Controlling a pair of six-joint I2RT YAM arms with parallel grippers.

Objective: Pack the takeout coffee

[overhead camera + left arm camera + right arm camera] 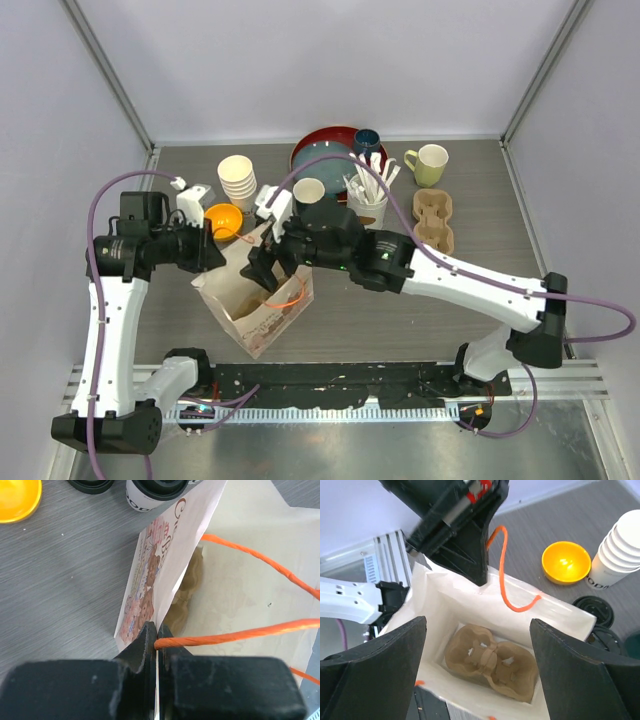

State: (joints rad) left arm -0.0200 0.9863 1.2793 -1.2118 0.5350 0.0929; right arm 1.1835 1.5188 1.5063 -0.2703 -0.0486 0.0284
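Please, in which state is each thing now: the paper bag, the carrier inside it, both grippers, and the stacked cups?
White printed paper bag with orange cord handles: standing, mouth open.
Brown pulp cup carrier: lying flat on the bag's bottom, empty.
Left gripper: shut on the bag's wall.
Right gripper: open above the bag's mouth, holding nothing.
Stack of white paper cups: upright, nested, unlidded.

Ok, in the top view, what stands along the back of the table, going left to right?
Stack of white cups → red tray → yellow-green mug.
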